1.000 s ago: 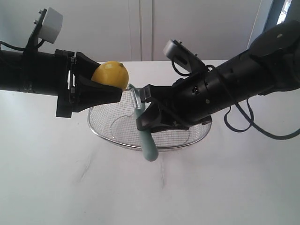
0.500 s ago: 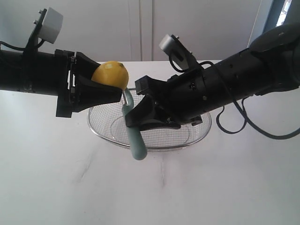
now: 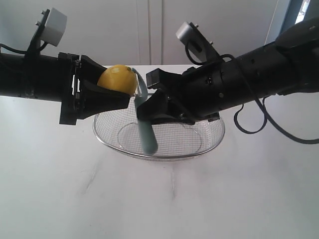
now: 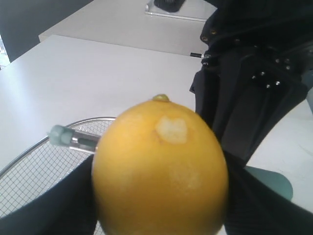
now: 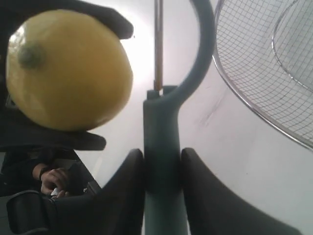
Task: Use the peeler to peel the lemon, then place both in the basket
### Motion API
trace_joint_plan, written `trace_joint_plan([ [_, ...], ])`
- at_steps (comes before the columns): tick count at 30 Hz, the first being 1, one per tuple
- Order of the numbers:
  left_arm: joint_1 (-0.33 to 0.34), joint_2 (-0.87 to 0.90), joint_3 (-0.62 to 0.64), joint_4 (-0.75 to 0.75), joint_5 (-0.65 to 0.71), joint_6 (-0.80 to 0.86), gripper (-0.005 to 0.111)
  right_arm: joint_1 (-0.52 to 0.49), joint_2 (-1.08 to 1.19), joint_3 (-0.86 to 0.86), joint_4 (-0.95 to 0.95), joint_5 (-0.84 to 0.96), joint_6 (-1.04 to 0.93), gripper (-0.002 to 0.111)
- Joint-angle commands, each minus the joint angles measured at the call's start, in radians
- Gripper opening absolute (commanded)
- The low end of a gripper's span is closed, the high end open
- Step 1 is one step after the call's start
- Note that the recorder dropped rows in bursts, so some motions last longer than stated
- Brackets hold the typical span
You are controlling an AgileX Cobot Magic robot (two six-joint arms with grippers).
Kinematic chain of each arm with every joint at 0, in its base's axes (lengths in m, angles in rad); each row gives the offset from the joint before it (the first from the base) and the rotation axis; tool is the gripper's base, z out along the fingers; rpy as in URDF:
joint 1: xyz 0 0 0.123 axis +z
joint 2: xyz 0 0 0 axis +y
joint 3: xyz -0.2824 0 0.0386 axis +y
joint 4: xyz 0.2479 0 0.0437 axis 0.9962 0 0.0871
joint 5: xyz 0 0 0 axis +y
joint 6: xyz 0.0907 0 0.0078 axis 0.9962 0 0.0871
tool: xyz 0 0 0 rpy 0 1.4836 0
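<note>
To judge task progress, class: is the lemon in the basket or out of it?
Out: the left gripper holds the lemon in the air, clear of the basket.

One lemon (image 3: 117, 79) is in sight, held in the left gripper (image 3: 118, 85), and one peeler (image 3: 147, 137), held in the right gripper (image 3: 148, 102). One basket (image 3: 199, 138) sits beneath both grippers, on one counter (image 3: 60, 189). That makes two grippers, each holding a single thing.

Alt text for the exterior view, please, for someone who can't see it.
The left gripper holds the lemon above the basket, while the right gripper holds the peeler, head beside the lemon, handle pointing down over the basket.
</note>
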Motion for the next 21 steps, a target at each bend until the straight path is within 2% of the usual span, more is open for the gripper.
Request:
trace_joint_plan([
  [1, 0.004, -0.007, -0.005, -0.037, 0.028, 0.001, 0.000, -0.003, -0.035, 0.003, 0.012, -0.032, 0.000, 0.000],
  [21, 0.004, -0.007, -0.005, -0.037, 0.028, 0.001, 0.000, -0.003, -0.124, 0.003, -0.019, -0.064, 0.015, 0.000],
])
